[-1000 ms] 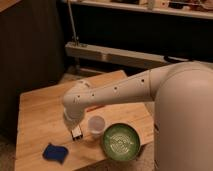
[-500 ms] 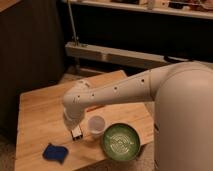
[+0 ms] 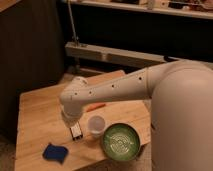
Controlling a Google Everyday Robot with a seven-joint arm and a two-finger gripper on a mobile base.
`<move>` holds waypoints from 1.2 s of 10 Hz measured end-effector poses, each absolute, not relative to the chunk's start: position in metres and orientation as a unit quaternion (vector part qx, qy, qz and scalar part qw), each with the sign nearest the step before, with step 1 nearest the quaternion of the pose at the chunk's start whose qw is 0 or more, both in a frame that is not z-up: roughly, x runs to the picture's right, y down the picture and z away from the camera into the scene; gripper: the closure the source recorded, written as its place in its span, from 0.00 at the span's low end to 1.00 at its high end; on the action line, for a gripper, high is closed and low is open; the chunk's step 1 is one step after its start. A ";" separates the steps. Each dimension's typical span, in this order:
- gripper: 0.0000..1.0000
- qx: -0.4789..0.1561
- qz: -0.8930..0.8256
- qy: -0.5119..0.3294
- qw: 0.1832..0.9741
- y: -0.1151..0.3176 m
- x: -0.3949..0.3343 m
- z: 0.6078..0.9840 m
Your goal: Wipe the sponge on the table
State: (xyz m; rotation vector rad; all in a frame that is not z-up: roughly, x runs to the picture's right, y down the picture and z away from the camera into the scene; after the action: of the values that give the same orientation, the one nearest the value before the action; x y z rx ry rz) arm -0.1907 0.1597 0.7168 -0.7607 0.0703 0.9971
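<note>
Bench [image 3: 37, 112]: tan planks, carries everything. The arm [image 3: 115, 90] spans in from the right of the view, with its wrist over mid-bench. Green bowl [image 3: 120, 141] sits at the near edge, white cup [image 3: 95, 125] just beside it; I can't tell if they touch. Sponge [image 3: 55, 152], dark blue, lies flat on the bench towards the near-left corner in view, long axis roughly along the near edge, slightly skewed. A black-and-white box [image 3: 76, 132] stands between cup and sponge, closer to the cup. Claw [image 3: 73, 120] hangs under the wrist right by that box, closed, and I see nothing in it. Key relation: the sponge is down-left of the claw in view, apart from it, with the box off that line, down-right of the claw. I read this as fitting either a sponge waiting for pickup or one set down after a wipe; I can't call which.
</note>
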 end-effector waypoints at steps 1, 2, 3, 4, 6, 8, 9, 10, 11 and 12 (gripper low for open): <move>0.94 -0.351 0.457 0.027 0.817 0.148 -0.199 0.708; 0.83 -0.349 0.444 0.023 0.825 0.129 -0.208 0.690; 0.72 -0.354 0.430 0.021 0.830 0.112 -0.219 0.671; 0.65 -0.360 0.422 0.018 0.832 0.101 -0.227 0.658; 0.42 -0.378 0.412 0.023 0.829 0.081 -0.230 0.628; 0.30 -0.387 0.408 0.028 0.826 0.079 -0.231 0.616; 0.30 -0.387 0.409 0.030 0.826 0.078 -0.229 0.617; 0.30 -0.386 0.410 0.030 0.826 0.078 -0.228 0.617; 0.30 -0.386 0.409 0.030 0.826 0.078 -0.229 0.617; 0.30 -0.387 0.408 0.029 0.826 0.079 -0.230 0.617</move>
State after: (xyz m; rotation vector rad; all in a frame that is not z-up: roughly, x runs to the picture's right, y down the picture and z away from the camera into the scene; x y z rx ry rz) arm -0.2301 0.0787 0.6171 -0.8231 0.0619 0.8662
